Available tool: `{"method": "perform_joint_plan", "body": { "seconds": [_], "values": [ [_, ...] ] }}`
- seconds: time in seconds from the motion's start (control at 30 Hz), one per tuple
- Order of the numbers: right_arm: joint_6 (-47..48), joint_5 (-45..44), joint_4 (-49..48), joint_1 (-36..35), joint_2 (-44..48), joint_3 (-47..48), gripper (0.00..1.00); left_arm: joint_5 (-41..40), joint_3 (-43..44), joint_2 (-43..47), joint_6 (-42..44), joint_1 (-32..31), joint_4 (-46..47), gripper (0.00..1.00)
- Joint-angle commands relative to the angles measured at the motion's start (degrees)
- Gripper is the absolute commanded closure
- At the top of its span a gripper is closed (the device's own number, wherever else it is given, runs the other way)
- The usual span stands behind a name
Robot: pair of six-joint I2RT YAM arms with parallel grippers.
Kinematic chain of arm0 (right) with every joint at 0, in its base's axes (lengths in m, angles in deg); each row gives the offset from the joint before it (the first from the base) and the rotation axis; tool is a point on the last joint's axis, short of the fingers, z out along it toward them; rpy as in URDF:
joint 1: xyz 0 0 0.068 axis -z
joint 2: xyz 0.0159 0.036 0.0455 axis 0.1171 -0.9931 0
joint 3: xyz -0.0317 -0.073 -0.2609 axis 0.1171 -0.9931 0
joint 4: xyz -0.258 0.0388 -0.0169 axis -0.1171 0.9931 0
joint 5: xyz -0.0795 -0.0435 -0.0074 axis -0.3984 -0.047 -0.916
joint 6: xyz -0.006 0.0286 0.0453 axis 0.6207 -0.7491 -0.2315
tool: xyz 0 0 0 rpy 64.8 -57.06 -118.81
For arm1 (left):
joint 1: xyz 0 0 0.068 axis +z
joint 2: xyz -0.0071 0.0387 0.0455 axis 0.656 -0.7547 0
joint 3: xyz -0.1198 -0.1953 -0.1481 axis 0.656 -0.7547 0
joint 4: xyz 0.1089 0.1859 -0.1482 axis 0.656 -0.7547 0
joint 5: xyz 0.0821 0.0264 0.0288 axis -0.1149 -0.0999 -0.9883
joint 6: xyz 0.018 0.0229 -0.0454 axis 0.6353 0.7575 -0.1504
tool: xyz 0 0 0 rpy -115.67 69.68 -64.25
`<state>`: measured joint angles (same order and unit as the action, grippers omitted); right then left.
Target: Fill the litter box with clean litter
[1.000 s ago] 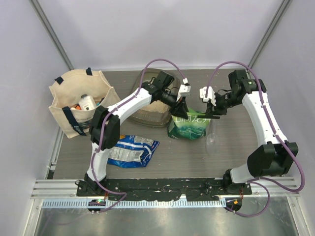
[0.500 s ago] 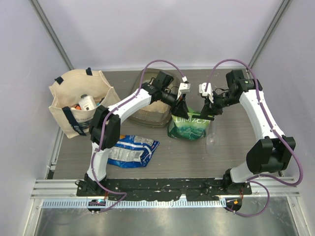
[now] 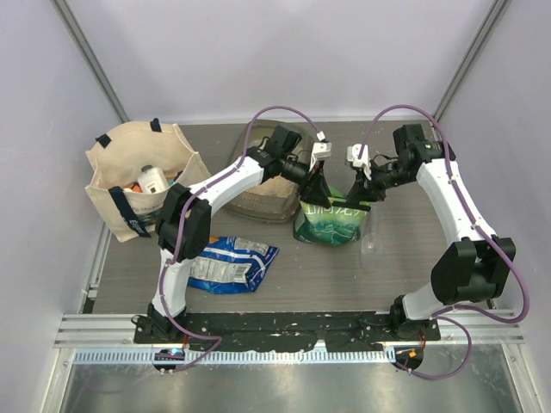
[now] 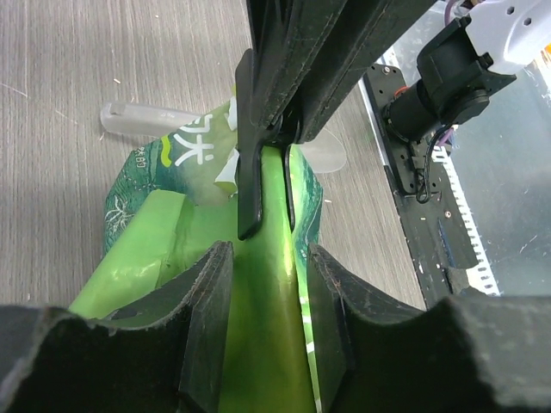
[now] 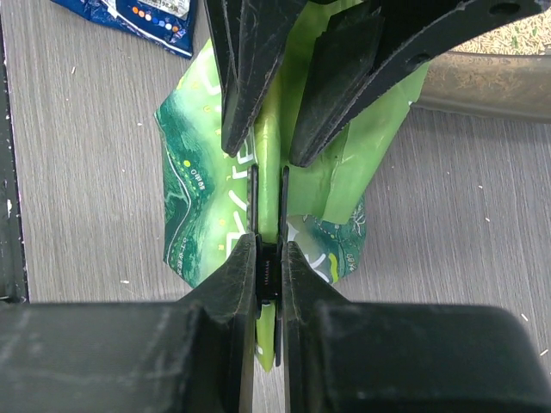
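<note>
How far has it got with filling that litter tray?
Some litter already lies in the litter box. Right now the right gripper holds a black clip at the top edge of the green bag while the left gripper straddles it, apparently helping to clip it shut. Closing the bag is left to do.

Right gripper (image 5: 269,258): clamped tight on a black clip, right at the green bag's top fold
Left gripper (image 5: 269,146): jaws apart, straddling that fold

Smoky litter box (image 3: 256,213), tan litter (image 5: 525,34) inside
</note>
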<state>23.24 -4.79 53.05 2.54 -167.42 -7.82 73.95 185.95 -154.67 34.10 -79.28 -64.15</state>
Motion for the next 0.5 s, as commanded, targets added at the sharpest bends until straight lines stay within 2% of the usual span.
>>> {"method": "perform_joint_plan", "body": {
  "seconds": [0.0, 0.13, 0.2, 0.3, 0.33, 0.43, 0.47],
  "values": [
    [-0.9, 0.8, 0.2, -2.2, -1.6, -2.2, 0.98, 0.1, -1.1, 1.4, -2.2, 0.0, 2.2, 0.56],
    [-3.0, -0.1, -2.3, -2.9, -1.5, -3.6, 0.98, -1.0, -1.7, 2.7, -3.1, 0.4, 3.2, 0.49],
    [-5.6, -1.1, -4.4, -2.9, -1.9, -3.7, 0.93, -1.8, -2.3, 3.7, -4.3, 0.8, 4.5, 0.46],
    [-6.2, -2.1, -4.0, -2.9, -2.9, -2.8, 0.81, -2.7, -2.1, 5.7, -6.6, 2.1, 5.2, 0.44],
    [-6.3, -2.8, -4.1, -2.9, -2.9, -2.9, 0.72, -2.9, -2.1, 6.7, -7.1, 2.9, 5.2, 0.42],
    [-7.3, -4.4, -4.8, -2.9, -3.2, -3.2, 0.61, -3.7, -3.1, 9.0, -7.9, 4.5, 5.2, 0.4],
    [-8.8, -4.8, -4.7, -2.9, -3.4, -2.9, 0.55, -3.9, -3.3, 10.4, -7.8, 5.1, 4.7, 0.4]
  ]
}}
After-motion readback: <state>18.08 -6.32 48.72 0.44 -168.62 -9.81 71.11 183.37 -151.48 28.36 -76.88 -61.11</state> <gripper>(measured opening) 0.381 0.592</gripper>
